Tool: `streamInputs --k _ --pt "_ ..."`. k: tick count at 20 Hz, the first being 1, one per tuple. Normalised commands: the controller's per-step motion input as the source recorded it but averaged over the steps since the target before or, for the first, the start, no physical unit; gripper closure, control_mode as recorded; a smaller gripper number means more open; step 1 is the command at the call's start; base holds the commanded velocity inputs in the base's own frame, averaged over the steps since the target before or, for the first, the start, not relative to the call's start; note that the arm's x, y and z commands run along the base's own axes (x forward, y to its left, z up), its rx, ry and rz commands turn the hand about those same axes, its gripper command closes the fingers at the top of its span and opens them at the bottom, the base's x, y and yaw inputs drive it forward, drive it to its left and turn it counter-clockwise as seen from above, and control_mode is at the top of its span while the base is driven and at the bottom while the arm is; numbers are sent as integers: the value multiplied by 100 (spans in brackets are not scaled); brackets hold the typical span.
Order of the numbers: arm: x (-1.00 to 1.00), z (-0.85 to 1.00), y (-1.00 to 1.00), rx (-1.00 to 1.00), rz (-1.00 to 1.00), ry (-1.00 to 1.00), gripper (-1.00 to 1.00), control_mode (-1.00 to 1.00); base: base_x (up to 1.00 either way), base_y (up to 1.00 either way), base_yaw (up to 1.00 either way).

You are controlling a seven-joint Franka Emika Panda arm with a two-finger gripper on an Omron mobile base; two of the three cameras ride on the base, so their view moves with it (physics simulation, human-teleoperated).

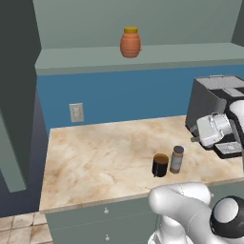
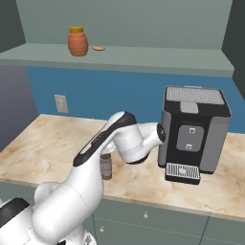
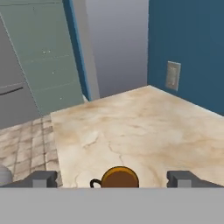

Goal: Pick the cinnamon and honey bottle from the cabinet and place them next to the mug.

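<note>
The orange ribbed honey bottle (image 1: 130, 42) (image 2: 77, 41) stands upright on the shelf of the grey-green cabinet (image 1: 86, 59) (image 2: 143, 57). On the marble counter the black mug (image 1: 160, 165) (image 3: 120, 177) and the slim grey-capped cinnamon (image 1: 177, 159) (image 2: 106, 167) stand upright side by side, close together near the front edge. My gripper (image 1: 195, 137) (image 3: 116, 180) hovers above and to the right of them with its fingers (image 3: 43, 178) spread wide open and nothing between them. In the right base view my arm covers the mug.
A black and grey coffee machine (image 1: 214, 95) (image 2: 194, 134) stands at the counter's right end, just behind my hand. A wall outlet (image 1: 76, 112) (image 2: 61, 103) (image 3: 173, 75) sits on the blue backsplash. A small flat item (image 2: 98, 48) lies beside the honey bottle.
</note>
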Motion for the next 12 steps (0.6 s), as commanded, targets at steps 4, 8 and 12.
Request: streamInputs --k 4,8,12 --pt "-45 44 0 0 -37 18 -100 -100 0 0 0" --pt "-47 60 9 0 -43 19 -100 -100 0 0 0" --pt "-29 70 27 -2 -48 24 -100 -100 0 0 0"
